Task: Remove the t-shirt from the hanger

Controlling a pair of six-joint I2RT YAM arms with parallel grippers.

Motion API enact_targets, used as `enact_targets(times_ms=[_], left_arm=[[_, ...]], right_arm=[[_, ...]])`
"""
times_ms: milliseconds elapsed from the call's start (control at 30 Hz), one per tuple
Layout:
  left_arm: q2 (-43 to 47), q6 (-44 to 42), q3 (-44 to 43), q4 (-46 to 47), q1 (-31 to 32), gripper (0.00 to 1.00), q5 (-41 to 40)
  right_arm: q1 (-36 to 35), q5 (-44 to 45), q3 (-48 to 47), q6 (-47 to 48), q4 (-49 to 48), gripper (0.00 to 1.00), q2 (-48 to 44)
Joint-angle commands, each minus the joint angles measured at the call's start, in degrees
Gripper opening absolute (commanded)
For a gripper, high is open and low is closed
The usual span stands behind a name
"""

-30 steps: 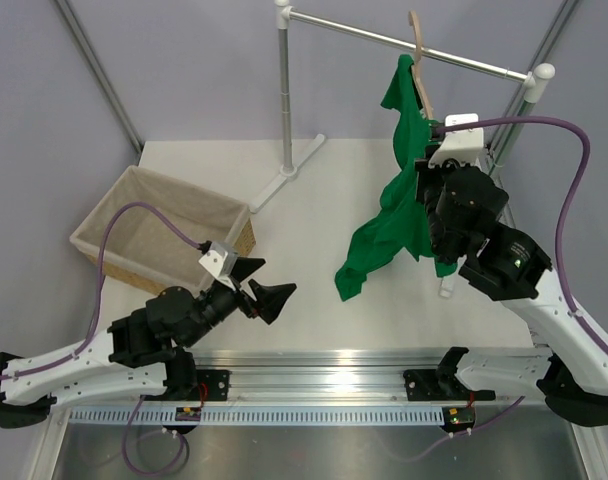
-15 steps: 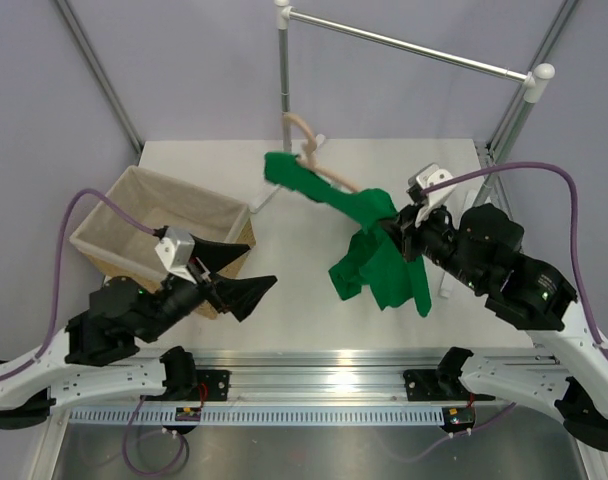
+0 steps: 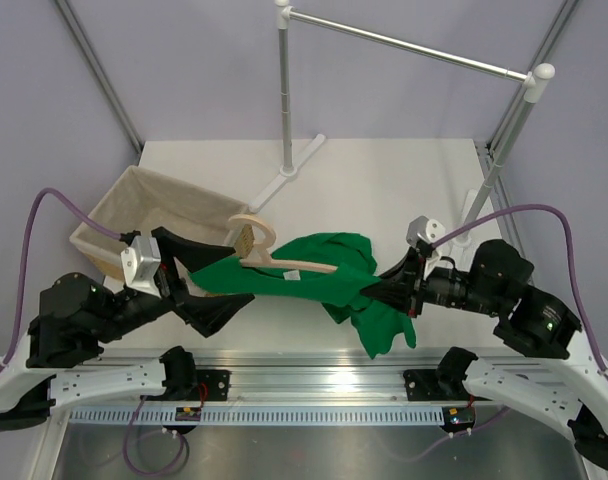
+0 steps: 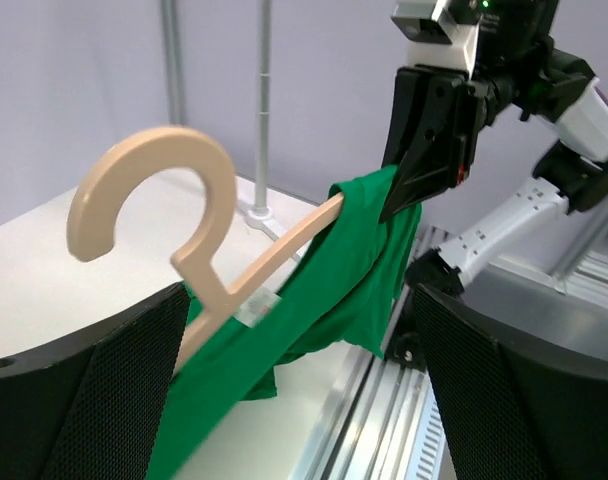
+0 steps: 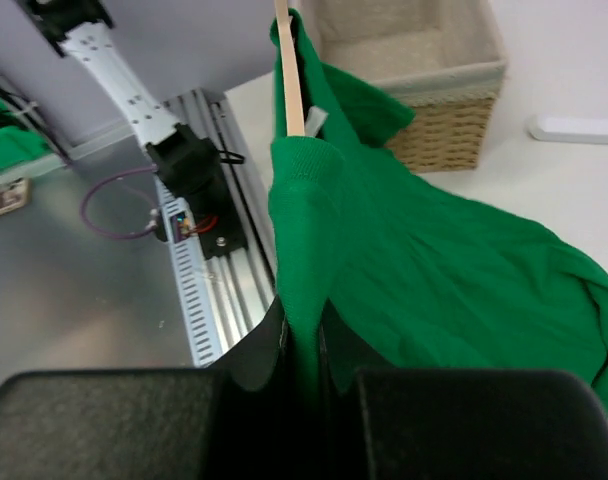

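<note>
The right pincer (image 3: pixel 384 290) is pressed together on a fold of the green t-shirt (image 3: pixel 329 258), at the spot where the cloth covers one shoulder tip of the hanger (image 3: pixel 284 265). In the right wrist view the cloth rises straight out from between its fingers (image 5: pixel 254 350). From that grip the pale wooden hanger reaches away towards the left pincer (image 3: pixel 240 272), lying about level above the surface (image 3: pixel 384 180). The t-shirt is draped along it, and a loose fold hangs down just beside the right pincer on the near side.

The left pincer is spread wide. Its two black fingers (image 4: pixel 74 400) stand on either side of the hanger's hooked end and the cloth there. Whether they touch the cloth cannot be told. The wooden hook curls up just past its tips.

Just behind the left pincer stands the wicker basket (image 3: pixel 114 215). The metal rail (image 3: pixel 404 42) is well apart from both pincers, at the far side.
</note>
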State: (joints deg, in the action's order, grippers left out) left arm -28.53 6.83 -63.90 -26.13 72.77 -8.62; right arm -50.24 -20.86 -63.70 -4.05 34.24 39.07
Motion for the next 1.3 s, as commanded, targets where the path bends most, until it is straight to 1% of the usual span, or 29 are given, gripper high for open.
enact_targets(times_ms=[0, 100, 200, 267, 400, 500, 567, 667, 767, 833, 933, 1067, 1100, 1133, 1167, 1233, 1267], left_arm=[[0.7, -0.9, -2.4, -1.3, 0.3, 0.97, 6.7], [1.9, -0.9, -2.2, -0.2, 0.2, 0.99, 7.0], [2.2, -1.6, -2.3, 2.9, 0.2, 0.99, 8.4], [1.4, -2.3, -3.1, 4.7, 0.3, 0.99, 12.0], [-3.3, -2.6, -6.2, 5.1, 0.3, 0.99, 15.8], [-7.4, -2.6, -7.5, 5.5, 0.3, 0.97, 18.1], [-9.2, -2.6, -7.3, 6.7, 0.3, 0.93, 19.9], [-9.9, -2.3, -5.9, 8.4, 0.2, 0.82, 22.0], [-10.4, -2.3, -5.3, 8.5, 0.3, 0.75, 23.0], [-10.3, -2.5, -4.8, 8.6, 0.3, 0.66, 23.0], [-9.8, -2.4, -4.7, 8.6, 0.3, 0.56, 22.3], [-7.9, -2.1, -4.6, 8.6, 0.3, 0.55, 20.7], [-7.5, -2.0, -4.4, 8.8, 0.3, 0.53, 20.1], [-7.1, -1.8, -4.2, 9.2, 0.3, 0.52, 19.9], [-6.7, -1.6, -4.0, 10.0, 0.2, 0.47, 19.7], [-6.2, -1.0, -3.4, 10.7, 0.2, 0.44, 19.5], [-6.1, -0.9, -3.3, 10.7, 0.3, 0.39, 19.6]], right_arm=[[0.0, -9.5, 0.8, -4.0, -11.2, 0.0, -5.8], [0.0, -12.9, 0.2, -5.0, -12.1, 0.0, -8.7], [0.0, -13.2, -1.5, -4.8, -9.9, 0.0, -9.0], [0.0, -13.4, -2.0, -4.6, -8.1, 0.0, -8.5], [0.0, -16.0, -1.9, -5.4, -7.6, 0.0, -5.2], [0.0, -16.9, -0.2, -6.4, -10.4, 0.0, -4.9], [0.0, -17.2, 0.8, -6.8, -12.2, 0.0, -5.0], [0.0, -16.6, 1.6, -7.3, -13.6, 0.0, -5.1], [0.0, -15.8, 2.3, -7.8, -14.8, 0.0, -5.3], [0.0, -15.5, 2.4, -7.8, -14.9, 0.0, -5.3], [-0.1, -15.0, 2.5, -7.5, -14.8, 0.0, -5.6], [0.0, -14.7, 2.5, -7.4, -14.4, 0.0, -5.9], [0.0, -14.6, 2.5, -7.3, -14.3, 0.0, -5.9], [0.0, -14.6, 2.5, -7.4, -14.3, 0.0, -5.8], [0.0, -14.4, 2.6, -7.5, -14.3, 0.0, -5.7], [0.0, -14.5, 2.8, -7.6, -14.5, 0.0, -5.4], [0.0, -14.8, 2.8, -8.0, -14.6, 0.0, -5.1]])
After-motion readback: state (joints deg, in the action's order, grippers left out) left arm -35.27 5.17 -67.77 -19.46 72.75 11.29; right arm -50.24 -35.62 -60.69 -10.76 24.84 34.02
